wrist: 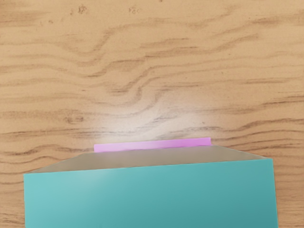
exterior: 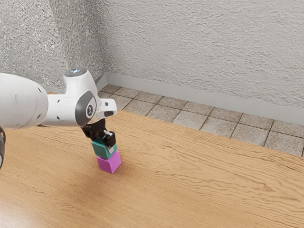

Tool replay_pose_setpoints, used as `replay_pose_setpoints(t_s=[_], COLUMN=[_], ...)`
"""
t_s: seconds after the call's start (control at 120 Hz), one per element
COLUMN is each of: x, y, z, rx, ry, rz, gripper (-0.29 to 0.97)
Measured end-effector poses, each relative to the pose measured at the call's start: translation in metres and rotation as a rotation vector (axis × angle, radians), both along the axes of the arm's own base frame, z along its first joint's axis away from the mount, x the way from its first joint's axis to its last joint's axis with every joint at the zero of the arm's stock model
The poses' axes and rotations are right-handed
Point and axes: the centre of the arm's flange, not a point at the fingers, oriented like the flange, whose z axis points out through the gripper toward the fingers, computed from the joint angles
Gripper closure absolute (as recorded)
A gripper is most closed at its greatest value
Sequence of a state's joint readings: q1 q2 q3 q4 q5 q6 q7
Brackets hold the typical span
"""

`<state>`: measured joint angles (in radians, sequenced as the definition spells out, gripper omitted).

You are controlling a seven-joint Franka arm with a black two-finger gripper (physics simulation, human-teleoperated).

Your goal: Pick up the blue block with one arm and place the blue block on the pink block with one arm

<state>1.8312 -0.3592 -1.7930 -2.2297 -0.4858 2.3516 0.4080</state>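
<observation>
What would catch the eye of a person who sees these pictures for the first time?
A small tower in the making on the wooden table: a blue block just above a pink block. The black claw of the white arm, coming from the exterior view's left, grips the blue block from above.

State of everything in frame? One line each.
blue block: clamped in the jaws, just above the pink block.
pink block: flat on the table, under the blue block.
jaws: shut on the blue block, not yet released.
</observation>
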Motion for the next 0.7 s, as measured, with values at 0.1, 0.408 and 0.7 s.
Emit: replay_pose_setpoints(t_s=[0.1, 0.408, 0.7], x=[0.0001, 0.0, -0.0003], y=[-0.0001, 0.0003, 0.0003], z=[0.0001, 0.0, -0.0006], rx=[0.0, -0.003, -0.007], ry=[0.0, 0.0, 0.003], rz=[0.0, 0.005, 0.011], gripper=[0.32, 0.25, 0.07])
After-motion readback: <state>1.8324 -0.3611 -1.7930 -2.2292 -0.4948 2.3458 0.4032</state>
